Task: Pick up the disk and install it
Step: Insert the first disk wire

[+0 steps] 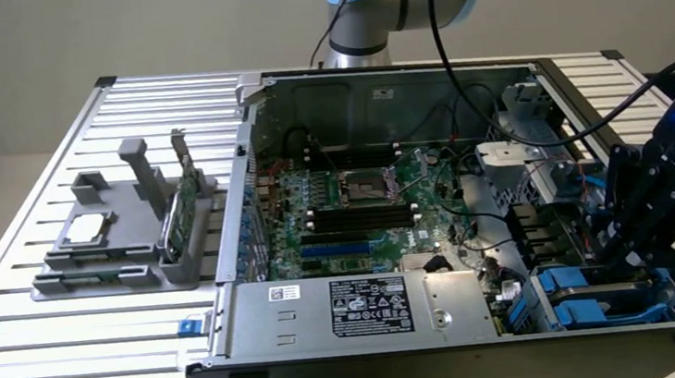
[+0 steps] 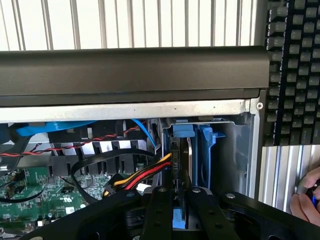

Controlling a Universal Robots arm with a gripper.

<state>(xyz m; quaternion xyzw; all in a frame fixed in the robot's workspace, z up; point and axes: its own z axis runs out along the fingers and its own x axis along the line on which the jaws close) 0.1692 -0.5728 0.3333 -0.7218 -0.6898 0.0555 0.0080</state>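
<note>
A: Slatted desk (image 1: 67,345) carrying the open PC case (image 1: 329,357), side panel off, motherboard (image 1: 352,206) exposed. Grey fixture (image 1: 109,257) with spare parts parked well apart, at the exterior view's left.

B: Arm position?

A: Over the drive bay corner at the exterior view's right. Hand (image 2: 175,210) low between the blue bay rails (image 2: 206,150).

B: Disk location?

A: Disk (image 2: 176,165) edge-on, upright, partly down in the bay slot beside a blue rail. Blue tab (image 2: 183,131) visible above it.

B: Hand state?

A: Nearly together, clamped on the disk, 2 fingers (image 2: 159,210) flanking its edge.

B: Seated yet?

A: Not by the look of it. Judged mid-insertion.

B: Tips for the push?

A: Keep disk parallel to the rails, no tilt. Push straight along the slot. Watch the red/yellow/black power cable (image 2: 142,175) just beside the slot; risk of pinching. Hold grip until rails engage fully. Also a person's hand (image 2: 307,197) near the case edge, so slow approach.
</note>
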